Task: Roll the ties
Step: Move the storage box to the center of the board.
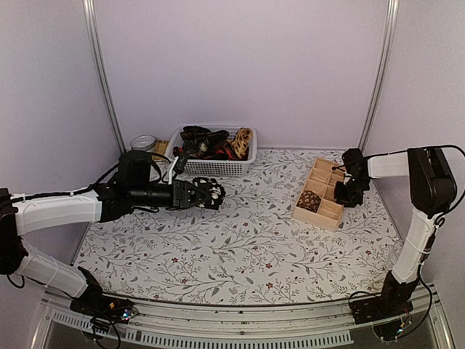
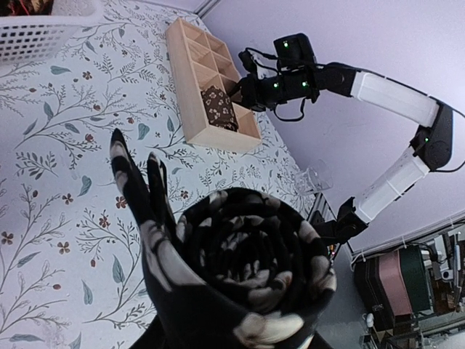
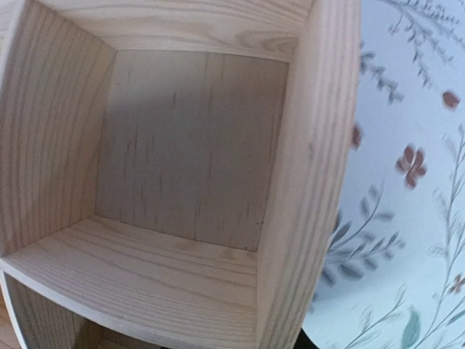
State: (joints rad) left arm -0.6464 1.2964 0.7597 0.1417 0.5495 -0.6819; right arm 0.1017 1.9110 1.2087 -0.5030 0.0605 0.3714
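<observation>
My left gripper (image 1: pixel 209 195) is shut on a rolled black tie (image 1: pixel 212 193) with pale flower specks and holds it above the table's left middle. In the left wrist view the roll (image 2: pixel 247 269) fills the lower frame and hides my fingers; a loose end (image 2: pixel 134 185) sticks up. A rolled brown patterned tie (image 1: pixel 309 201) sits in a near compartment of the wooden divided box (image 1: pixel 324 212). More ties (image 1: pixel 211 142) lie in the white basket (image 1: pixel 212 167). My right gripper (image 1: pixel 346 193) is at the box's right side. Its wrist view shows one bare compartment (image 3: pixel 182 145); its fingers are hidden.
A round silver tin (image 1: pixel 143 142) stands left of the basket. The box (image 2: pixel 190 87) and brown tie (image 2: pixel 218 107) also show in the left wrist view, with the right arm (image 2: pixel 290 76) beside them. Flowered cloth (image 1: pixel 240 247) covers the table. Walls enclose three sides.
</observation>
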